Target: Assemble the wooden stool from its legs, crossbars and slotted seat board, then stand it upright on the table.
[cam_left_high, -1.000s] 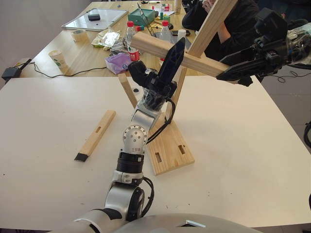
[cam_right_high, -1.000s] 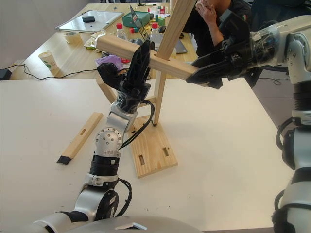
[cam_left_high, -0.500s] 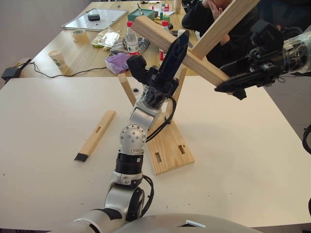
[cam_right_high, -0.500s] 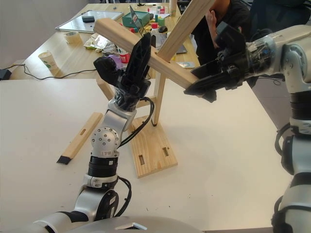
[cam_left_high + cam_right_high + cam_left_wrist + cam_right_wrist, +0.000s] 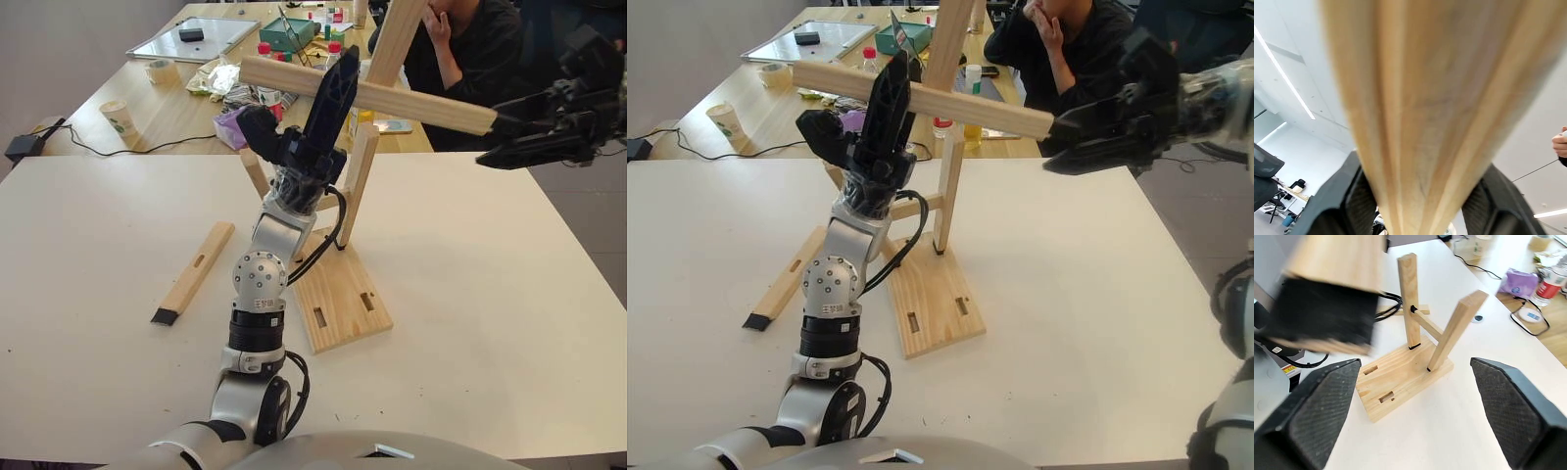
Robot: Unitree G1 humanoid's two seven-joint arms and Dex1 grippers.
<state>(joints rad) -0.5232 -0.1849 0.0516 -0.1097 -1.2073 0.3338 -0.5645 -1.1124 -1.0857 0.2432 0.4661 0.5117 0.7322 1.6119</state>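
My left gripper (image 5: 336, 86) is raised over the table's far middle, shut on a wooden leg (image 5: 421, 104) that it holds nearly level. A second bar (image 5: 397, 34) crosses that leg and points up. My right gripper (image 5: 492, 134) hangs open just off the leg's right end, with its fingers (image 5: 1317, 411) spread wide and nothing gripped. The leg's black-capped end (image 5: 1327, 308) is close in front of them. Below, the slotted seat board (image 5: 345, 299) lies flat with two legs (image 5: 359, 186) standing in it, joined by a crossbar. A loose leg (image 5: 193, 272) lies to the left.
Behind the white table (image 5: 490, 323) is a wooden table with bottles (image 5: 263, 51), a paper cup (image 5: 117, 118), a purple bag (image 5: 235, 125) and a tray (image 5: 191, 39). A person sits behind the raised parts. The white table's front and right are free.
The held leg swung from a downward slant on the right to nearly level. My right gripper drew back to the right, off the leg's end.
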